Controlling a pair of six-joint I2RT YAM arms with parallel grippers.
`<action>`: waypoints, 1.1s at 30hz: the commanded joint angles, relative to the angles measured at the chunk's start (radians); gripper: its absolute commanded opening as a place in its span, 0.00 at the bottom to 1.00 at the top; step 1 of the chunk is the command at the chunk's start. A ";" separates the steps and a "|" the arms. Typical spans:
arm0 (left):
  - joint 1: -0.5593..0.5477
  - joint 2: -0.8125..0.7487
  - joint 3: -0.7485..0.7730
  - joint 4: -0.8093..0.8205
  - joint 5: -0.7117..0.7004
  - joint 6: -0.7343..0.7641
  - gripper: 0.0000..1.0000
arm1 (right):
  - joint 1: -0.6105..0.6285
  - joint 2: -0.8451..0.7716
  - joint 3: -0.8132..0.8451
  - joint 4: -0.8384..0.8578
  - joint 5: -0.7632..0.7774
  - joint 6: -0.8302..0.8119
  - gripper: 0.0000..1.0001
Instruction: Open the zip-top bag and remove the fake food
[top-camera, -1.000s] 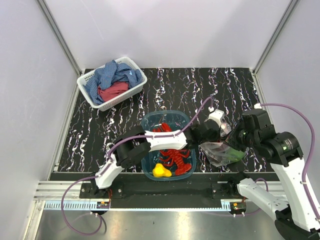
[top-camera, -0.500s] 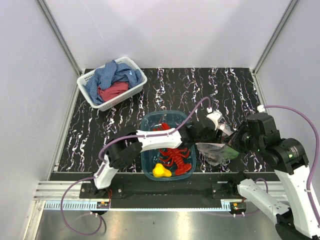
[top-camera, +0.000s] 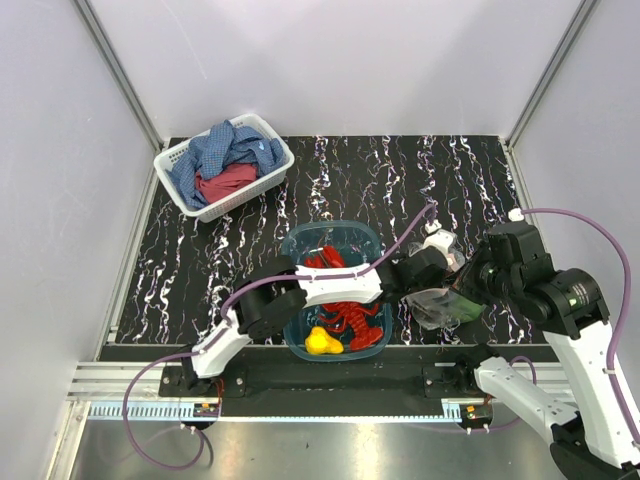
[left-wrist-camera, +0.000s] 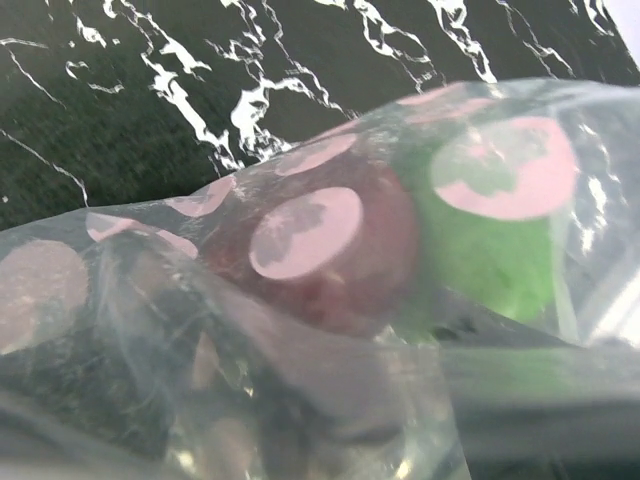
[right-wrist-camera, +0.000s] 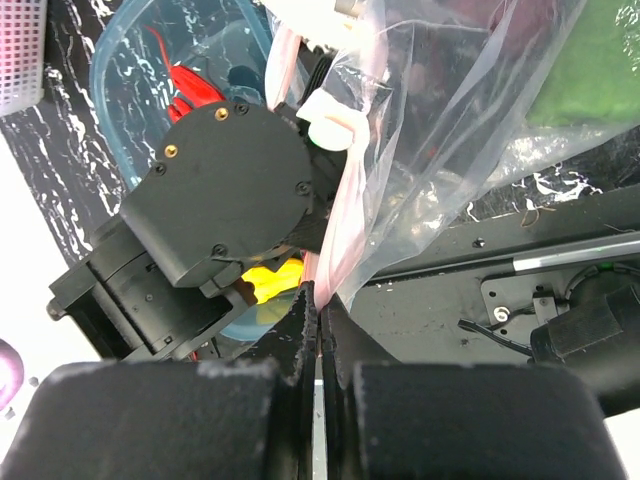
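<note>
The zip-top bag (top-camera: 440, 305) hangs off the mat at the right, its pink zip strip (right-wrist-camera: 350, 200) pinched in my shut right gripper (right-wrist-camera: 320, 300). Inside the bag (left-wrist-camera: 150, 300) lie a dark red fruit (left-wrist-camera: 330, 250) and a green pepper (left-wrist-camera: 490, 250), both fake food. My left gripper (top-camera: 428, 280) reaches into the bag's mouth; its fingers show only dimly through the plastic, wide apart, with nothing between them. A red lobster (top-camera: 350, 310) and a yellow pear-like fruit (top-camera: 320, 342) lie in the teal tub (top-camera: 330, 228) under the left arm.
A white basket (top-camera: 170, 160) with blue and red cloths (top-camera: 225, 150) stands at the back left of the black marbled mat (top-camera: 400, 170). White walls close in both sides and the back. The left arm's black wrist (right-wrist-camera: 230, 190) hangs close beside the bag.
The left gripper has gone from shut to open at the bag's mouth. Its arm drew left a little, then came back right. The right gripper kept its pinch on the zip strip.
</note>
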 joint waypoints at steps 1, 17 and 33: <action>0.050 0.089 0.018 -0.030 -0.110 -0.003 0.99 | 0.004 -0.027 0.030 -0.081 -0.029 0.007 0.00; 0.087 0.012 0.001 -0.016 0.017 0.022 0.00 | 0.002 -0.016 0.037 -0.088 0.005 -0.037 0.00; 0.095 -0.247 0.062 -0.349 0.306 -0.110 0.00 | 0.002 -0.044 -0.011 -0.004 0.077 -0.117 0.00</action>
